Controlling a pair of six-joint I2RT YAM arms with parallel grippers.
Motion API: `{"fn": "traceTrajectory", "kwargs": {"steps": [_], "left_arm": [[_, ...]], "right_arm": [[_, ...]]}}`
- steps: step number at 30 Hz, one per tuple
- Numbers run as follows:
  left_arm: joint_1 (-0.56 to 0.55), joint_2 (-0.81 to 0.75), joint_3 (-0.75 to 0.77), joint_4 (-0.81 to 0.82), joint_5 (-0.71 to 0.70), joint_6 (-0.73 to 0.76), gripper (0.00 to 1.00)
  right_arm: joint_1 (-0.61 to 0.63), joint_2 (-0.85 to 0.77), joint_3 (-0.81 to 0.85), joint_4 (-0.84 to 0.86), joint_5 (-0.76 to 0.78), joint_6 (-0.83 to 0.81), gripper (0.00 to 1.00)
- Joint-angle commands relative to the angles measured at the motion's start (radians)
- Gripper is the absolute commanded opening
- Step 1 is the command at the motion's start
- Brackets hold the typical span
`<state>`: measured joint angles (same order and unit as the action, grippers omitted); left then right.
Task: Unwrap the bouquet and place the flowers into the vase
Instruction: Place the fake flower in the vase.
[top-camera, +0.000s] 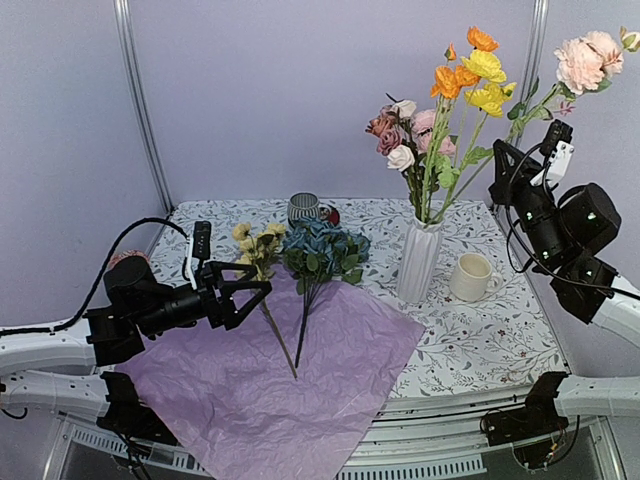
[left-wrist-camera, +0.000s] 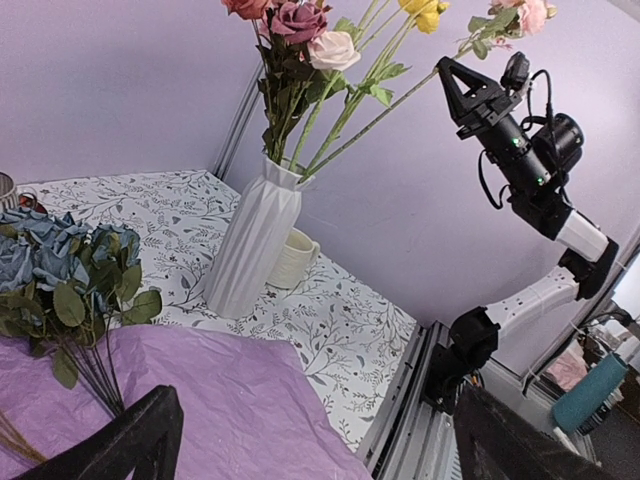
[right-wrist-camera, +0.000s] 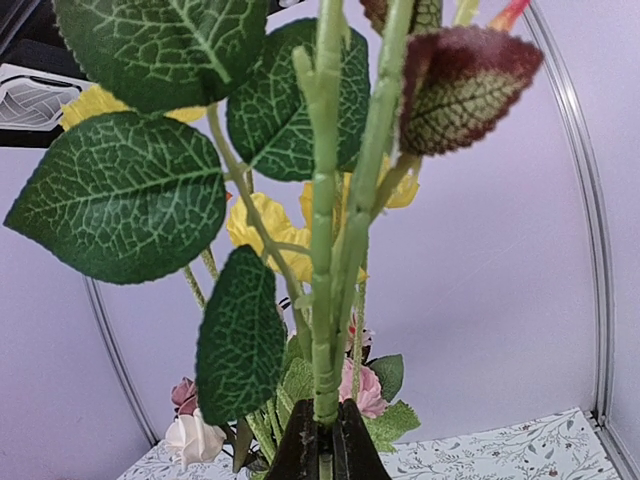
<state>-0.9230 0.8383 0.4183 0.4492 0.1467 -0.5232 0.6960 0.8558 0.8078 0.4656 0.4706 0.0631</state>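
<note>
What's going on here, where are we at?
The right gripper is shut on a pink rose stem, its lower end at the white ribbed vase mouth, where several flowers already stand. The left gripper hovers open over the unwrapped purple tissue paper, where the blue roses and cream-yellow roses lie waiting.

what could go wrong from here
1. The right hand is shut on a slanted pink-flower stem high above the vase; pushing it sideways could lever the slim vase over toward the mug.
2. The blue flowers lie on the tissue paper by the open left hand, which might pinch paper along with the stems.
</note>
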Motion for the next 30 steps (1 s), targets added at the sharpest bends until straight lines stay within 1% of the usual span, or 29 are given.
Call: {"fn": "traceTrajectory", "kwargs": {"steps": [1, 6, 11, 16, 19, 23, 30], "left_arm": [[-0.01, 0.004, 0.008, 0.005, -0.002, 0.005, 0.97], [-0.009, -0.002, 0.009, 0.002, -0.002, 0.005, 0.97], [-0.009, 0.0, 0.014, 0.0, -0.006, 0.011, 0.97], [-0.01, 0.004, 0.027, -0.009, 0.002, 0.013, 0.97], [-0.01, -0.002, 0.025, -0.018, 0.001, 0.014, 0.97], [-0.009, -0.01, 0.016, -0.018, -0.005, 0.012, 0.97], [-0.009, -0.006, 0.011, -0.012, -0.004, 0.009, 0.97]], "right_arm": [[-0.013, 0.005, 0.012, 0.073, -0.047, -0.024, 0.02], [-0.015, 0.006, -0.003, 0.104, -0.076, -0.052, 0.02], [-0.015, -0.003, -0.042, 0.172, -0.114, -0.109, 0.02], [-0.015, 0.003, -0.065, 0.194, -0.105, -0.141, 0.02], [-0.015, -0.004, -0.056, 0.162, -0.107, -0.143, 0.02], [-0.015, -0.019, -0.012, 0.046, -0.119, -0.118, 0.02], [-0.015, -0.06, 0.035, -0.103, -0.177, -0.084, 0.02]]}}
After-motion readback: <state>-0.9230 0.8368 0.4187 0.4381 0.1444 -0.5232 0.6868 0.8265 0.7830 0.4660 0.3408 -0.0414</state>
